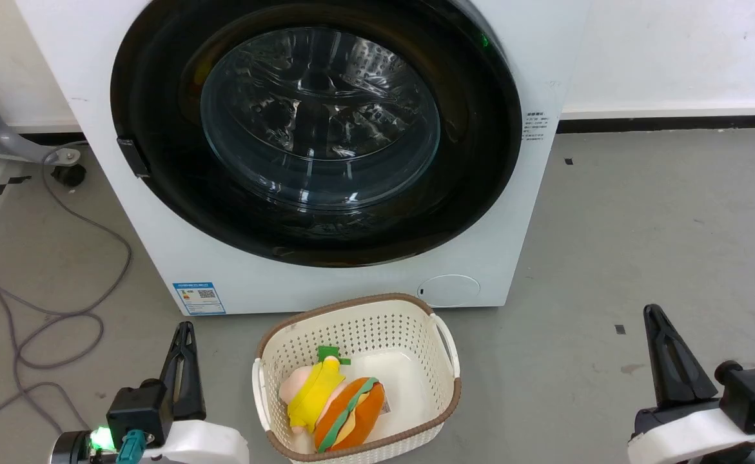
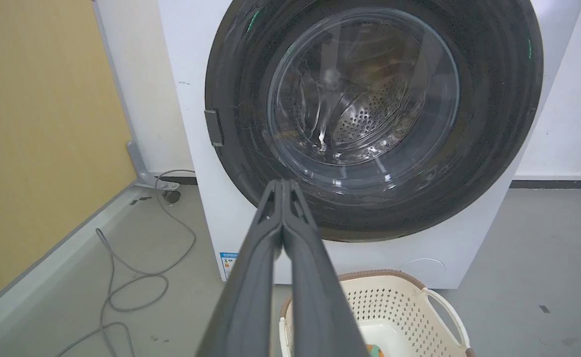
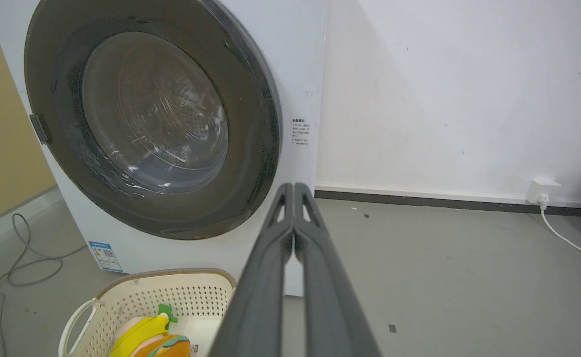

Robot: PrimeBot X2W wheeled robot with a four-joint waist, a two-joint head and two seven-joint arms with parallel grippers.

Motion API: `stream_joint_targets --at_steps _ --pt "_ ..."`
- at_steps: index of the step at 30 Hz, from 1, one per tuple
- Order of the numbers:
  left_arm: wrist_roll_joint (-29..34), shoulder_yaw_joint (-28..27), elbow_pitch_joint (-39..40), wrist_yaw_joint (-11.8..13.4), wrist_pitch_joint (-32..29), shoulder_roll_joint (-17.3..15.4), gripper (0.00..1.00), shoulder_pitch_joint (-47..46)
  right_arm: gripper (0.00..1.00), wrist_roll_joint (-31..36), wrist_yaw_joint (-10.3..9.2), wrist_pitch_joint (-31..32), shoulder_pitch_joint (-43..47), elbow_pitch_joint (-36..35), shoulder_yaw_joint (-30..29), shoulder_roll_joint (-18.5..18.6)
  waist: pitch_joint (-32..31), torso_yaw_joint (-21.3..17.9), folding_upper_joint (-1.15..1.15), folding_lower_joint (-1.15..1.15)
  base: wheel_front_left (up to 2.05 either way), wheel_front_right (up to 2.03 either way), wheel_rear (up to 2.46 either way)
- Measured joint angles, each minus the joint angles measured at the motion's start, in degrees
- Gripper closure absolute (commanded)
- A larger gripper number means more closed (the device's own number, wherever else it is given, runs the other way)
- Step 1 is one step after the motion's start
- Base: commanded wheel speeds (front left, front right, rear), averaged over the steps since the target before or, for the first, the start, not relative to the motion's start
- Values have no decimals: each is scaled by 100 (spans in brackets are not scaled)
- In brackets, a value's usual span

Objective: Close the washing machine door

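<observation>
The white washing machine (image 1: 532,212) stands ahead on the grey floor. Its round door (image 1: 474,167), glossy black rim around a clear glass bowl, lies flat against the front, shut; the steel drum shows through the glass. The left wrist view faces the door (image 2: 488,114) straight on, and the right wrist view sees the door (image 3: 250,163) from the right. My left gripper (image 1: 184,328) is shut and empty at the lower left, well short of the machine. My right gripper (image 1: 651,314) is shut and empty at the lower right. Fingers pressed together show in both wrist views (image 2: 283,184) (image 3: 293,187).
A cream perforated basket (image 1: 358,322) holding plush toys (image 1: 335,403) sits on the floor right before the machine, between my arms. Grey cables (image 1: 61,309) loop on the floor at the left. A wall socket and white cord (image 3: 543,191) are at the far right.
</observation>
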State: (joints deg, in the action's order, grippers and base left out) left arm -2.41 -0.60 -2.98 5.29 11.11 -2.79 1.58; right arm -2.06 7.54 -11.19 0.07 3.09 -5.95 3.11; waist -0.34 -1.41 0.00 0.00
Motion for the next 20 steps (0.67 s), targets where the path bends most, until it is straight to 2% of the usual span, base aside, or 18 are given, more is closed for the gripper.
stream_joint_targets --at_steps 20 --pt "32 9 67 -94 -220 0 100 -13 100 19 0 218 0 -47 114 0 7 30 0 0 0 0 0"
